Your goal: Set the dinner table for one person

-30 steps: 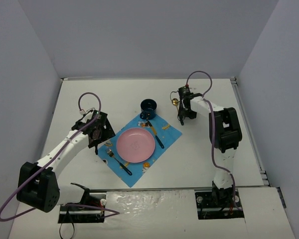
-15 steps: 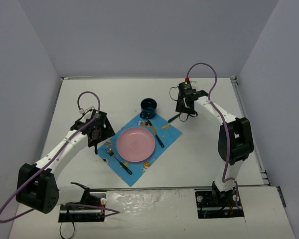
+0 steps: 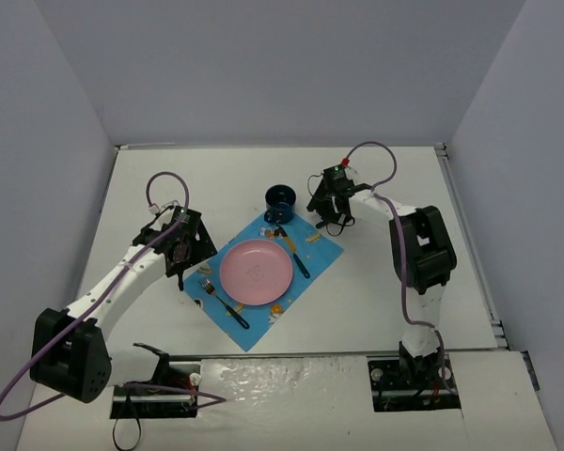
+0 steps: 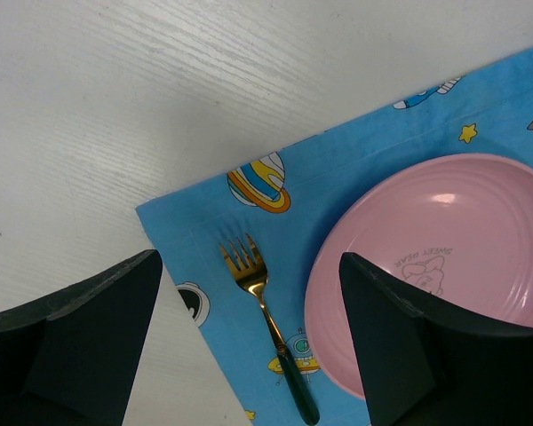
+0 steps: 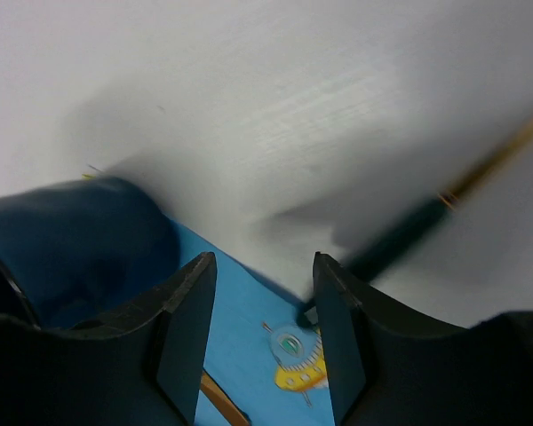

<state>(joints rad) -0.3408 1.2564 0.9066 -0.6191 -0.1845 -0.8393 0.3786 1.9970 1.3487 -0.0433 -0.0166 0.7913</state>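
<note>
On the white dinner table (image 3: pixel 150 188) lies a blue patterned mat (image 3: pixel 315 252) with a pink plate (image 3: pixel 256 272) on it. A fork (image 3: pixel 224 305) lies left of the plate and a knife (image 3: pixel 296 256) right of it. A dark blue cup (image 3: pixel 281 202) stands at the mat's far corner. My left gripper (image 3: pixel 181 272) hangs open over the fork (image 4: pixel 265 311), holding nothing. My right gripper (image 3: pixel 327 214) is open over the mat's corner (image 5: pixel 249 355) beside the cup (image 5: pixel 71 240). A blurred dark-handled, gold-shafted utensil (image 5: pixel 400 240) lies on the table just past the right finger.
Grey walls close in the table on three sides, and metal rails (image 3: pixel 470 244) run along its edges. The arm bases and cables (image 3: pixel 169 390) sit on the near edge. White tabletop shows on both sides of the mat.
My right arm has swung left from the table's right side to the mat's corner near the cup. The gold-ended utensil seen by its fingers earlier now lies flat. The left arm has stayed put.
</note>
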